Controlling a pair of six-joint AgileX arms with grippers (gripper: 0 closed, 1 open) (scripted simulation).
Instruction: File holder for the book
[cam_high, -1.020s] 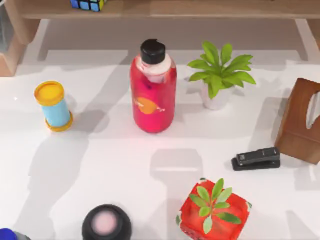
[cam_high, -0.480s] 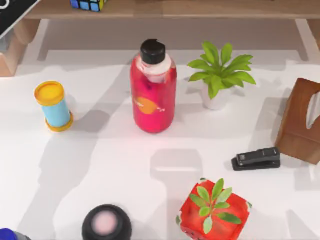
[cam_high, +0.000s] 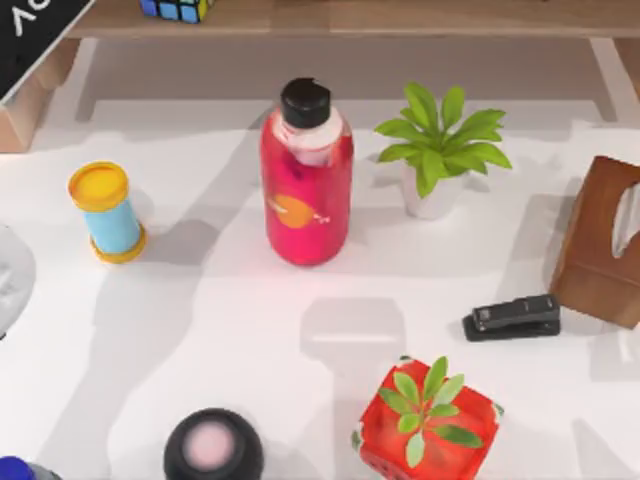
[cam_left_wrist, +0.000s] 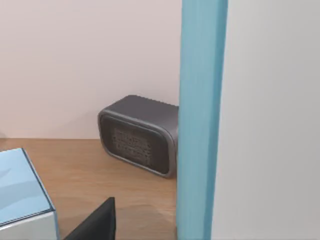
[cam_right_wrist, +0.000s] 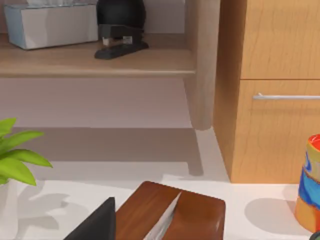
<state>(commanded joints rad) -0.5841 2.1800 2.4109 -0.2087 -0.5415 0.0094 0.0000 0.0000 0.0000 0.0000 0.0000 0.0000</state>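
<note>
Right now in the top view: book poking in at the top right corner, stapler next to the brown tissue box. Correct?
Nearly. The book pokes in at the top left corner, not the top right; the top view shows its black cover with white lettering there. The stapler does lie next to the brown tissue box, on the table's right side.

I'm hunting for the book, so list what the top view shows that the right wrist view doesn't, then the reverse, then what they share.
Top view: the black book at the far left corner, a red bottle, a yellow-capped tube, a table stapler and a red box holding a plant.
Right wrist view: a wooden cabinet with a drawer handle, and a shelf carrying a pale box and a second stapler.
Both: the brown tissue box and the potted plant.
</note>
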